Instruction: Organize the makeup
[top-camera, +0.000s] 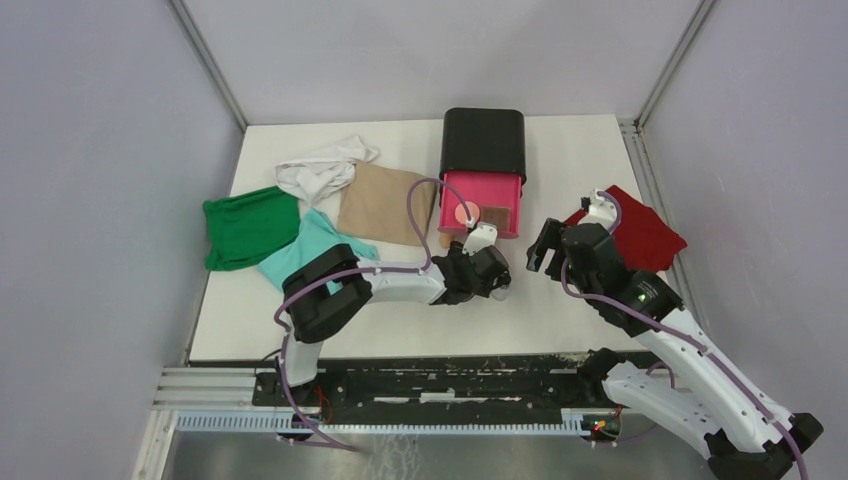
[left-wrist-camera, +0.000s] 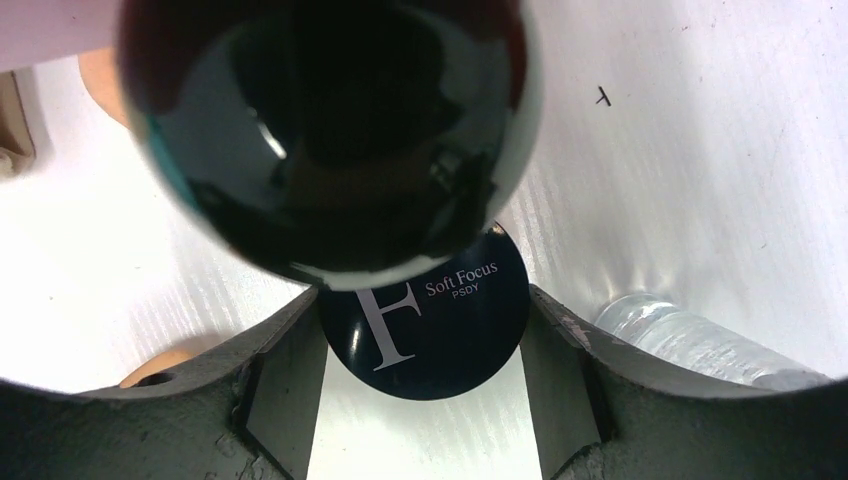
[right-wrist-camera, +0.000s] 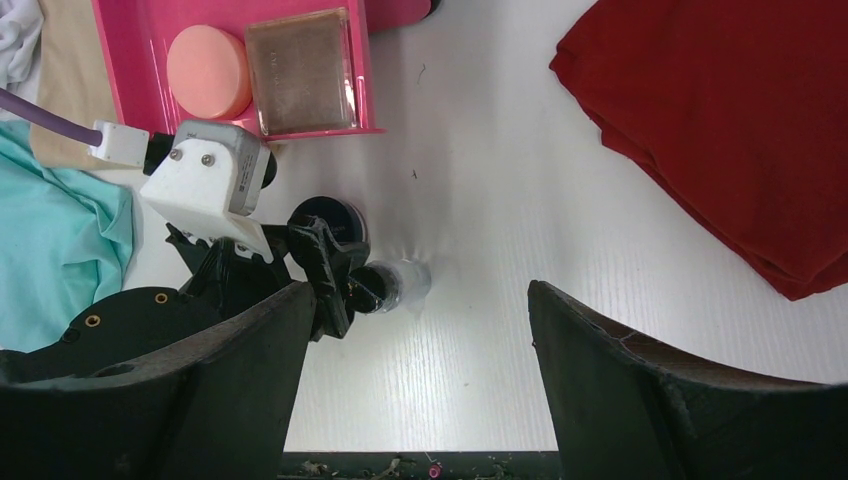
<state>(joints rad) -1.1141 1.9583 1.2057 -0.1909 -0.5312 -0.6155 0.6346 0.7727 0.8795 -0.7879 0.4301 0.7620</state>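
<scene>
A white table (top-camera: 600, 180) stood inside plain grey walls (top-camera: 100, 150). The left gripper (left-wrist-camera: 425, 330) was clamped on both sides of the round navy compact (left-wrist-camera: 440, 345), which lay on the table just before the pink drawer (top-camera: 480, 188). The right gripper (right-wrist-camera: 420, 320) hung wide open, holding nothing, over the table.

A black box (top-camera: 484, 140) is set at the far middle of the white surface (top-camera: 560, 180), with its pink drawer (top-camera: 482, 186) pulled out toward the near edge. Four cloths are spread to the left: a crumpled white cloth (top-camera: 322, 168), a tan cloth (top-camera: 385, 203) just beside the drawer, a green cloth (top-camera: 250, 228) at the left edge, and a teal cloth (top-camera: 305, 250) touching it. A red cloth (top-camera: 645, 235) is laid at the right edge.
</scene>
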